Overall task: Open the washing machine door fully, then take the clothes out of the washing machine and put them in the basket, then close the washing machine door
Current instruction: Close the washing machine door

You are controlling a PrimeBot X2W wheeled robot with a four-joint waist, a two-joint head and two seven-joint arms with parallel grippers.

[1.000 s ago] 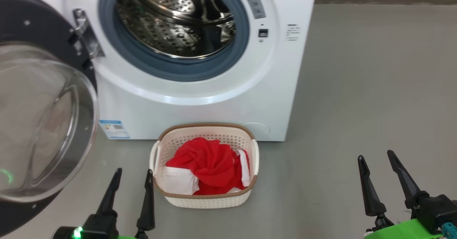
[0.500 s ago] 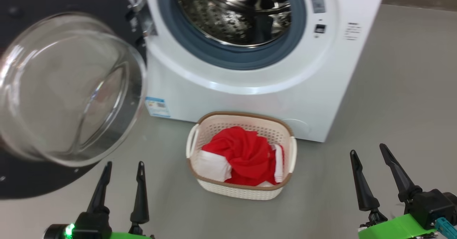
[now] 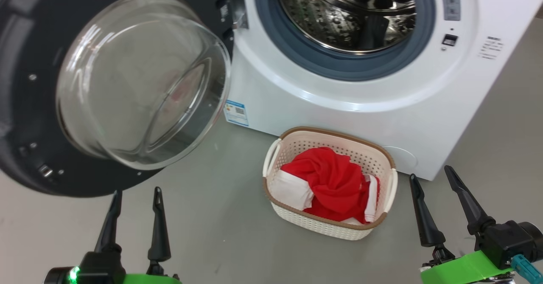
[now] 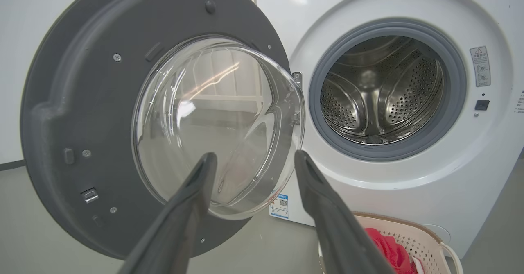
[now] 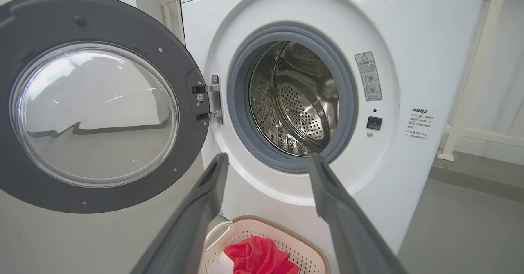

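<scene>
The washing machine door point(image 3: 127, 84) hangs swung out at the frame's upper left, straight above the left claw point(image 3: 136, 191) — the nearer one for shutting it. The right claw point(image 3: 429, 172) sits lower right. Both claws gape empty. The clothes point(image 3: 331, 182) lie in the basket point(image 3: 322, 226) — lower centre.

The washer point(image 3: 318, 114) is white, its drum point(image 3: 339, 21) shiny steel dotted with holes, its ring point(image 3: 348, 68) blue-grey, its label point(image 3: 236, 113) blue. Beside the washer, the door point(image 3: 25, 105) is dark grey around clear glass. Before the washer, the cream basket point(image 3: 322, 226), hole-patterned with a brown rim, holds red-and-white clothes point(image 3: 333, 182).
</scene>
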